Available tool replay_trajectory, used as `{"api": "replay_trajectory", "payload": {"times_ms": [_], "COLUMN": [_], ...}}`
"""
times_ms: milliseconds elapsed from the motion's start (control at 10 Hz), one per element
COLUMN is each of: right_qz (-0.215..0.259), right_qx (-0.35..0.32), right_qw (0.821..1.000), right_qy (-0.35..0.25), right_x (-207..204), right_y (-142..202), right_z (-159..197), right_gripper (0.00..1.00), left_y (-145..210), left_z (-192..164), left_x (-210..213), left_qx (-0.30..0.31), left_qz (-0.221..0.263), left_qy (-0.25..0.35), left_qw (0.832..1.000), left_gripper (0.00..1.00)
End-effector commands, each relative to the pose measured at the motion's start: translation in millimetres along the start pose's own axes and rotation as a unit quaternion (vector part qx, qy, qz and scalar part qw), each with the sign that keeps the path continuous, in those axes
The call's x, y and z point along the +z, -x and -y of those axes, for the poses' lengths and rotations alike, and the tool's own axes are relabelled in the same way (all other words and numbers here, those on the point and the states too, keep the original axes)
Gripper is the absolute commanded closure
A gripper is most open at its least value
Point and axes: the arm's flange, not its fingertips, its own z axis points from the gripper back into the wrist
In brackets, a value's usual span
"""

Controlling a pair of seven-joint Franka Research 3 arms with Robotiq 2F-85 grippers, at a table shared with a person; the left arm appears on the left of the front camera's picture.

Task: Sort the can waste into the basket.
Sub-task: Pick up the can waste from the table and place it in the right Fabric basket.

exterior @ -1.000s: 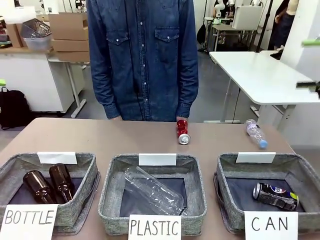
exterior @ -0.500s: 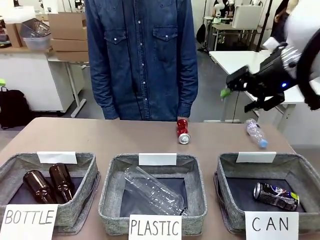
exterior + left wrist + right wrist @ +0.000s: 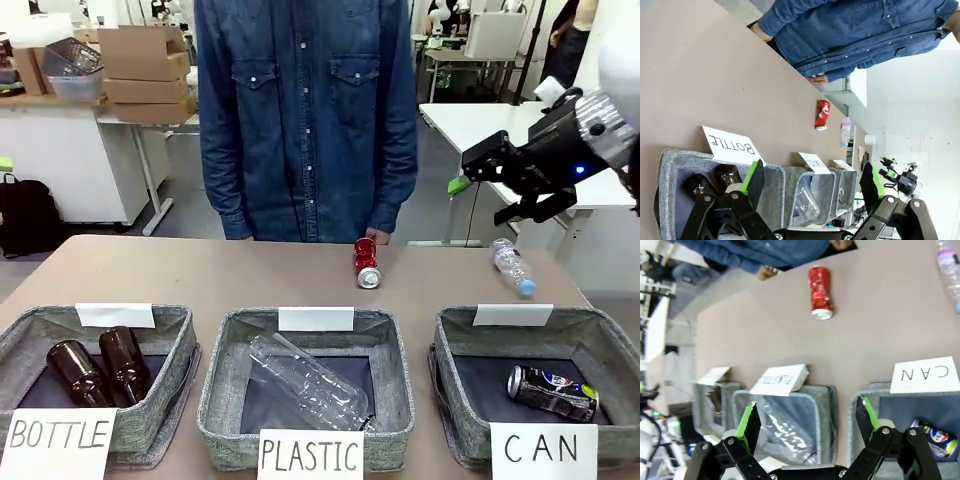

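One of the two cans is already sorted: the black printed can (image 3: pixel 550 392) lies on its side in the grey basket (image 3: pixel 612 350) behind the "CAN" card (image 3: pixel 540 450). The red can (image 3: pixel 366 263) is not yet in. It lies on its side on the table (image 3: pixel 200 275) near the far edge, its silver end towards the robot, just in front of the person (image 3: pixel 305 120), whose hand (image 3: pixel 382 236) hangs just beside it.

The right tool (image 3: pixel 485 195) hovers high above the table's right side, released and empty, with its fingers spread wide. In its wrist view the red can (image 3: pixel 820 292) sits well ahead of the right tool (image 3: pixel 807 412). The left tool (image 3: pixel 812 172) is likewise released and holds nothing, hanging over the "BOTTLE" basket (image 3: pixel 180 370).

Judging from this, the red can is the next pick, and several things could spoil it.

- **Rolling:** the can rests on its round side, so a finger that touches it off-centre would likely push it away, perhaps off the far edge.
- **The hand:** the person's hand is so near the can that a reach straight in risks contact.
- **The plastic bottle:** a clear plastic bottle (image 3: pixel 512 267) lies on the table to the right, and a low sweep could knock it.
- **The drop:** the "PLASTIC" basket (image 3: pixel 215 400) stands just beside the right one, so a release too far left would sort the can wrongly. A drop from high up could also bounce off the black can.
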Motion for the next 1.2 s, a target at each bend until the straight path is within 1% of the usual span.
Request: {"api": "replay_trajectory", "payload": {"times_ms": [0,100,200,300,400,500,600,700,800,900,1000,1100], "right_qz": [-0.007,-0.015,-0.024,-0.046,-0.069,-0.084,-0.084,-0.116,-0.154,-0.196,-0.245,-0.25], "right_qx": [0.039,0.056,0.056,0.065,0.077,0.083,0.082,0.068,0.074,0.095,0.131,0.145], "right_qw": [0.997,0.995,0.992,0.988,0.986,0.98,0.986,0.985,0.98,0.972,0.957,0.95], "right_qy": [0.068,0.077,0.112,0.133,0.132,0.161,0.121,0.108,0.103,0.089,0.087,0.12], "right_x": [-34,-55,-82,-106,-130,-141,-117,-86,-61,-44,-29,-17], "right_y": [-15,-29,-42,-48,-49,-48,-48,-44,-33,-18,1,19], "right_z": [-28,-42,-55,-65,-77,-80,-69,-54,-38,-29,-21,-13], "right_gripper": [0.0,0.0,0.0,0.0,0.0,0.0,0.0,0.0,0.0,0.0,0.0,0.0], "left_y": [-1,-1,-1,-1,-1,-1,-1,-1,-1,-1,-1,-1], "left_z": [-1,-1,-1,-1,-1,-1,-1,-1,-1,-1,-1,-1], "left_x": [1,1,1,1,1,1,1,1,1,1,1,1], "left_qx": [-0.009,-0.009,-0.009,-0.009,-0.009,-0.009,-0.009,-0.009,-0.009,-0.009,-0.009,-0.009], "left_qz": [-0.005,-0.005,-0.005,-0.005,-0.005,-0.005,-0.005,-0.005,-0.005,-0.005,-0.005,-0.005], "left_qy": [0.0,0.0,0.0,0.0,0.0,0.0,0.0,0.0,0.0,0.0,0.0,0.0], "left_qw": [1.0,1.0,1.0,1.0,1.0,1.0,1.0,1.0,1.0,1.0,1.0,1.0], "left_gripper": [0.0,0.0,0.0,0.0,0.0,0.0,0.0,0.0,0.0,0.0,0.0,0.0]}}
